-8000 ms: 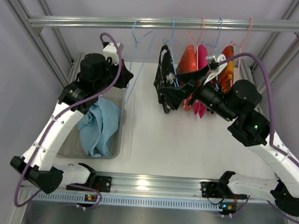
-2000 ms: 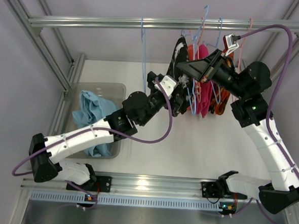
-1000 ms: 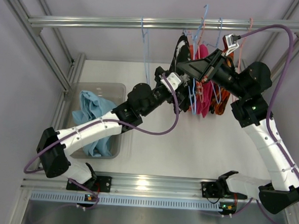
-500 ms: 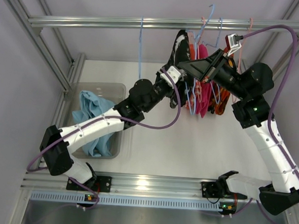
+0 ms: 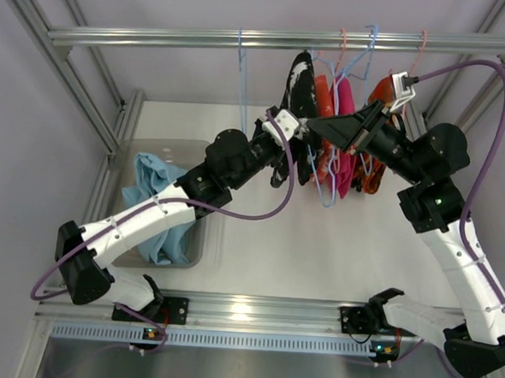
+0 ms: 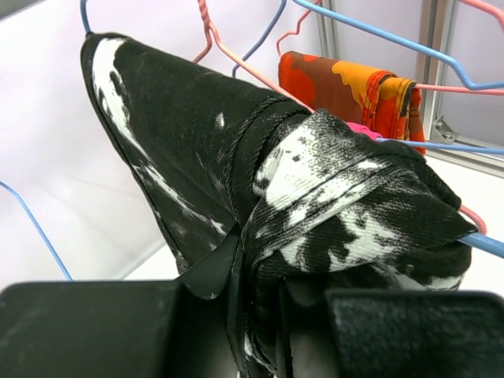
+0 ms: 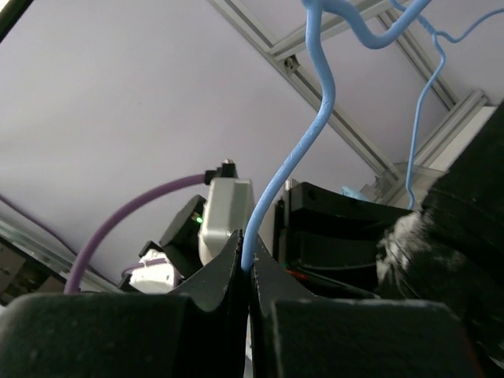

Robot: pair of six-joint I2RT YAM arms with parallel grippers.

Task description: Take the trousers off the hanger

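Two grippers are clenched: the left gripper (image 6: 253, 303) on one pair of black-and-white trousers (image 6: 181, 157), the right gripper (image 7: 246, 266) on one blue hanger (image 7: 324, 75). The trousers hang mid-bench near the far edge. One bin (image 5: 203, 229) with one blue cloth (image 5: 161, 205) sits at the left edge.

Soft, even light falls from above my pincers. The white desk (image 5: 258, 241) under them is bright, with a glare patch on the rail (image 5: 241, 308) by my bases; shadows are faint. At my left pincer (image 6: 272, 295) the fingers (image 6: 87, 331) blur darkly, while the trousers (image 6: 197, 157) beyond are sharp. My right pincer (image 7: 246, 264) is a silhouette against a pale background, the hanger (image 7: 325, 79) crisp.
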